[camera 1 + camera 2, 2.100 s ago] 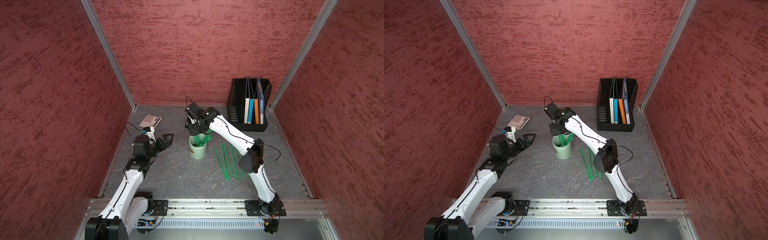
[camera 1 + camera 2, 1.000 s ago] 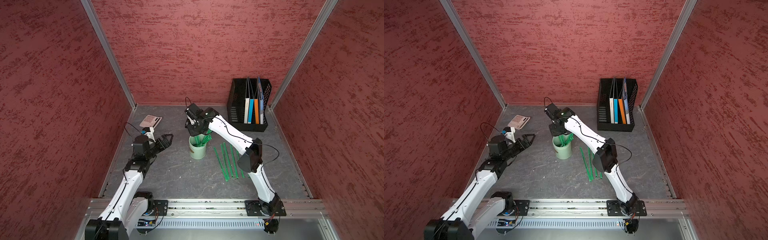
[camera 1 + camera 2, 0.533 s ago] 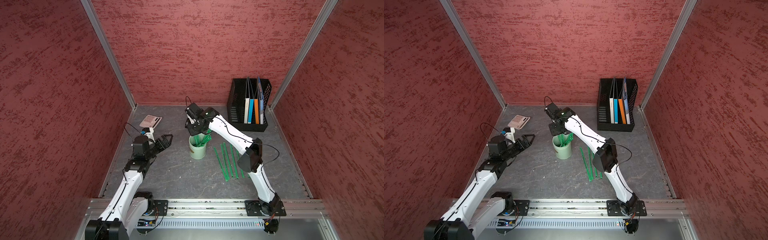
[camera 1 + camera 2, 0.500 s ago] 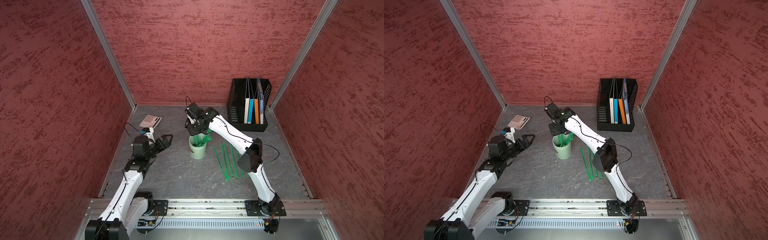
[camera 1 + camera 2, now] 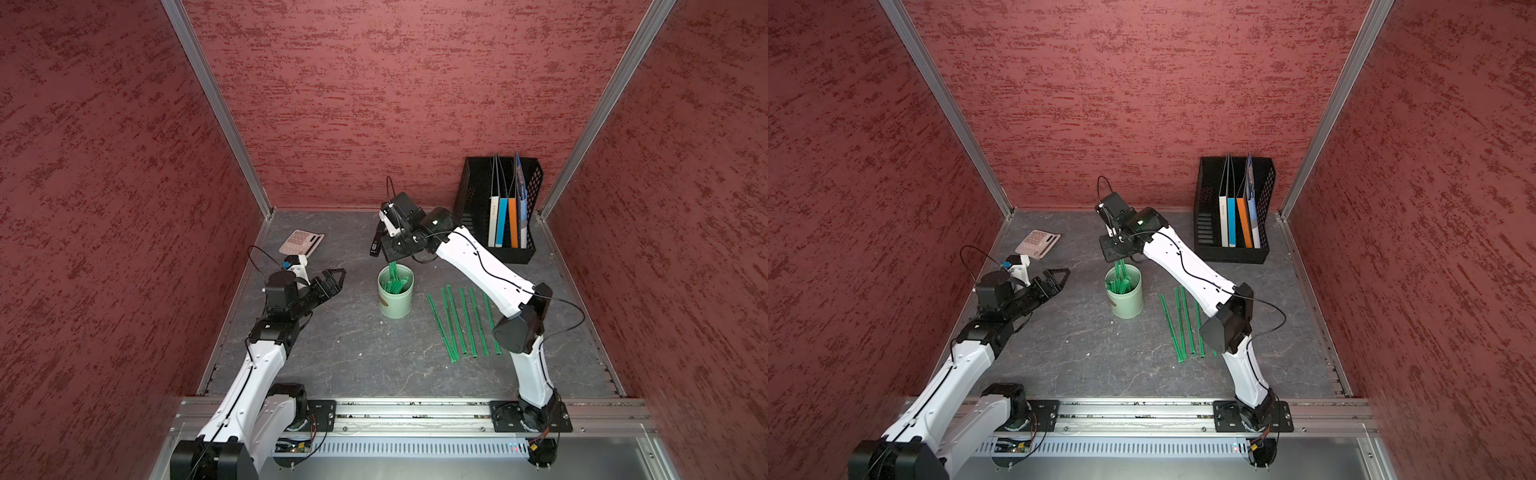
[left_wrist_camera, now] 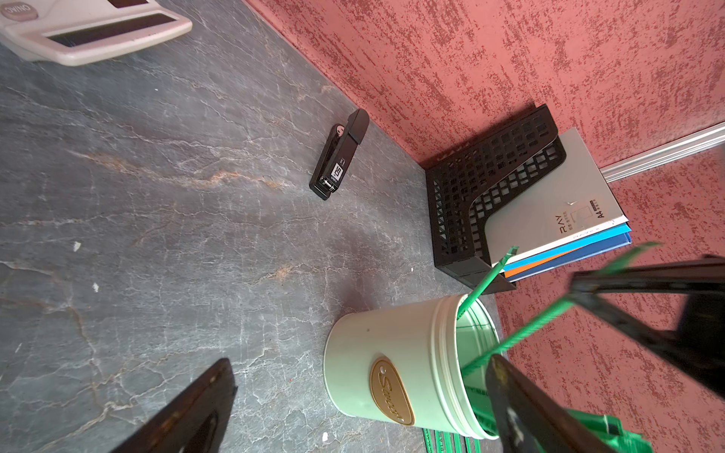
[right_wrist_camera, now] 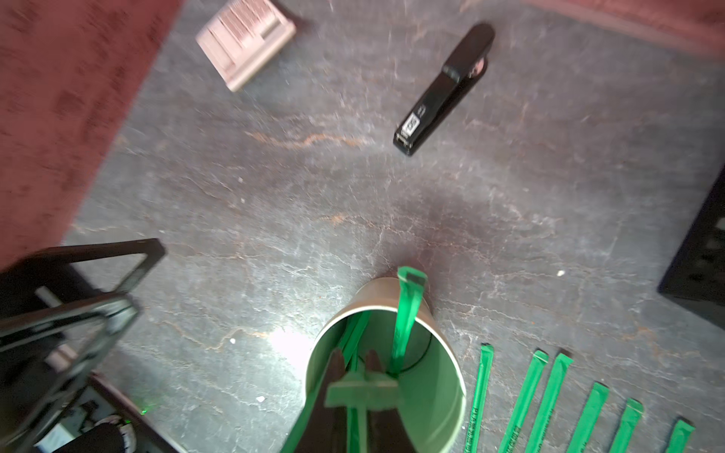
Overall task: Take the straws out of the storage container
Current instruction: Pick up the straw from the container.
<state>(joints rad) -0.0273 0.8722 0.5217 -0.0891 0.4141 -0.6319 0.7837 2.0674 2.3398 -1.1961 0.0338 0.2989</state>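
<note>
The right gripper hung just above the storage container, its jaws pinched together on what looked, through the blur, like a single straw slanting out of the container's mouth. More straws stood inside the container, and a row of loose straws lay flat beside it. On the container's opposite side, well apart, the left gripper hovered spread wide and holding nothing.

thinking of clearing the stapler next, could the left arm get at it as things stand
Probably yes: the left hand is open and empty, and only bare table lies between it and the stapler. The right arm hangs close beside it, though.
</note>
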